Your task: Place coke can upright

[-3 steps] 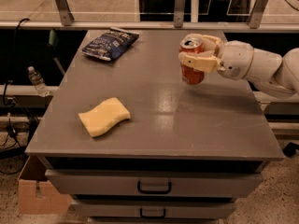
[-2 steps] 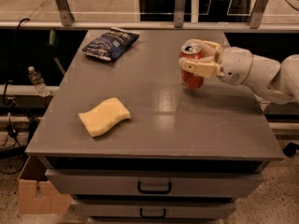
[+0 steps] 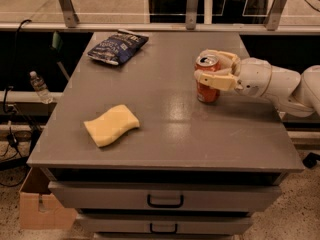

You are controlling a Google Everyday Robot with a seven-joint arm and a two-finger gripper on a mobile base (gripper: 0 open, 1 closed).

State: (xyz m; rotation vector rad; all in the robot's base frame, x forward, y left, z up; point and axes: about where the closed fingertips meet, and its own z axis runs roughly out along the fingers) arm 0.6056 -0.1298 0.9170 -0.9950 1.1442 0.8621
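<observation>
The coke can (image 3: 207,89) is red-orange with a silver top and stands upright on the right half of the grey table (image 3: 165,134). Its base looks to be on the tabletop or just above it. My gripper (image 3: 209,68) reaches in from the right, with one cream finger across the can's front and the other behind its top. The fingers are opening around the can.
A yellow sponge (image 3: 111,125) lies at the front left of the table. A dark blue chip bag (image 3: 117,46) lies at the back left. Drawers (image 3: 165,200) sit under the tabletop. A plastic bottle (image 3: 38,85) and a cardboard box (image 3: 40,209) are to the left of the table.
The gripper has moved down a little with the can, bringing its base to the tabletop. The sponge and the chip bag have not moved.
</observation>
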